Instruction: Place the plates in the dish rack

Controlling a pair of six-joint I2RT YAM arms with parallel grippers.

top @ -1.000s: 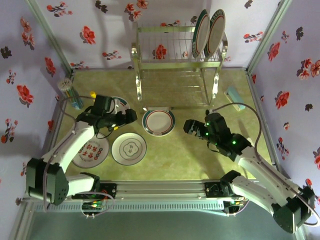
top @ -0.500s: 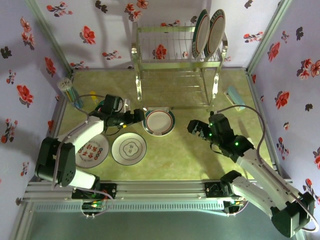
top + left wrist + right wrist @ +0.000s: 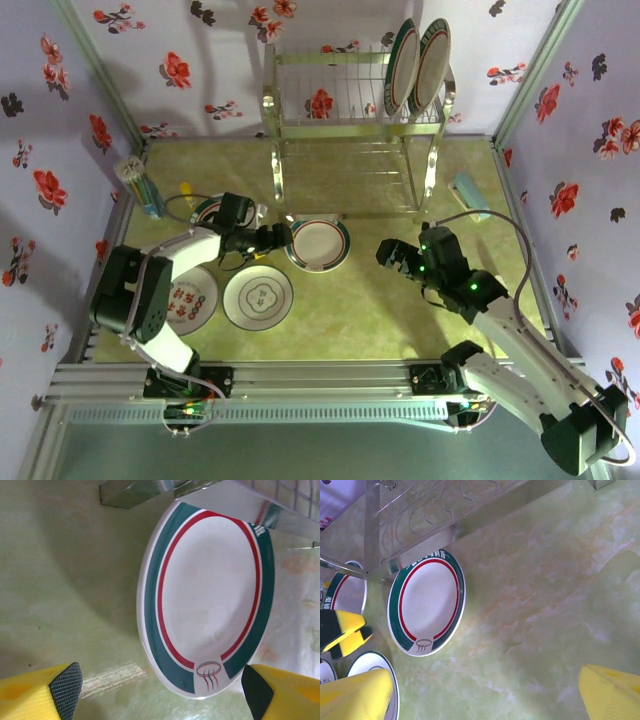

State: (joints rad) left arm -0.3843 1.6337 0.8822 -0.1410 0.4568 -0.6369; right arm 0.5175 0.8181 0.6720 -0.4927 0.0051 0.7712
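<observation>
**Left claw** (image 3: 280,237): the jaws stand wide apart and hold nothing. The banded plate (image 3: 318,244) lies flat on the table (image 3: 370,310), directly ahead of the claw. In the left wrist view the claw (image 3: 161,684) straddles the near rim of the plate (image 3: 210,600). The logo end of the rim sits between the pads. The right pad (image 3: 256,692) is just beside the rim and the left pad (image 3: 66,684) is apart from it. Whether the right pad touches the rim cannot be told.

**Right claw** (image 3: 390,256): the jaws stand wide apart and are empty. In the right wrist view the plate (image 3: 426,605) lies ahead and to the left of the claw (image 3: 482,695), apart from it.

**Other plates:** The rack (image 3: 355,110) stands beyond the banded plate, ahead of both claws. Two upright plates (image 3: 432,60) sit in the right end of its top. The motif plate (image 3: 258,297) lies just beside the left claw, toward the arm bases.

**Hidden or cut off:**
- The left arm covers part of the red-patterned plate (image 3: 185,302).
- The left arm also covers part of a second banded plate (image 3: 212,208).
- In both wrist views a rack rail (image 3: 420,547) crosses the far rim of the banded plate.

**Edges and room:**
- A rack leg (image 3: 130,492) stands close beyond the far rim of the banded plate.
- Bare table lies between the two claws and ahead of the right claw.
</observation>
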